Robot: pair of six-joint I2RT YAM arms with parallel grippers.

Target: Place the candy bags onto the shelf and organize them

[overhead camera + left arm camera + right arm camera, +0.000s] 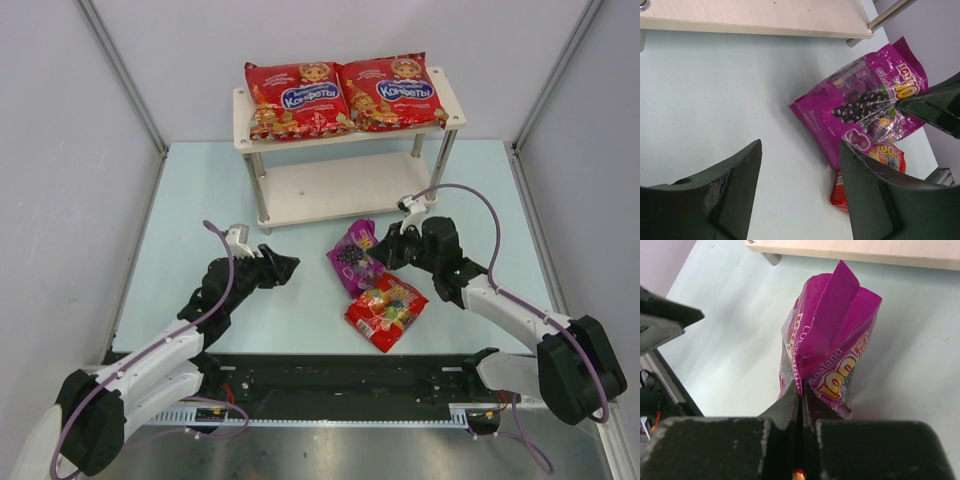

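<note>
- The shelf (330, 190) stands at the far middle of the worktop (200, 200), its long side running left to right, with grey walls close behind it and on both sides.
- Two large red bags (298, 98) (392, 92) lie flat side by side on the top board. They touch at the middle and cover nearly all of it, with their labels facing up.
- Below them, the lower board shows open wood between the posts.
- The purple bag (353, 258) is held above the worktop just in front of the shelf's lower board, right of centre. Its long axis runs roughly far to near, and its near end hangs by the small red bag (386, 308), which lies diagonally.
- The right tool (801, 395) is pressed together on a fold at the purple bag's edge, and the bag's crimped end points toward the shelf.
- The left tool (800, 150) is spread and grips nothing, aimed at the purple bag from the left.
- Open worktop stretches between the left tool, the purple bag and the shelf's front edge.
</note>
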